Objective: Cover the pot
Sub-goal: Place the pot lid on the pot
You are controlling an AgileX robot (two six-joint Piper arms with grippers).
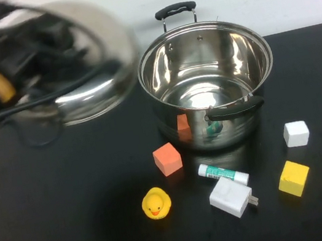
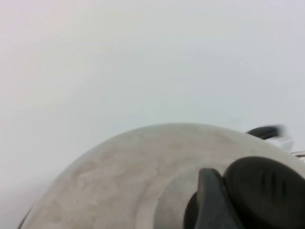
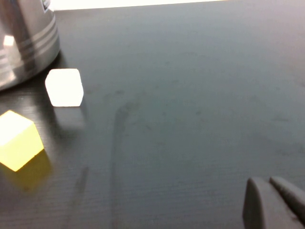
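Blocks (image 1: 168,158), duck (image 1: 156,203) front pot (image 1: 207,84); left pincer (image 1: 51,43) grips lid (image 1: 86,65), right pincer (image 3: 271,202) aside.

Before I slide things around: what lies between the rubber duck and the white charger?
Bare black table in the high view; the glue stick sits just behind that stretch.

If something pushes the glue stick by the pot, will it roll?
Probably: the glue stick is a round tube lying on its side on the smooth table. It looks light, so a nudge should move it. The charger touching it might block it.
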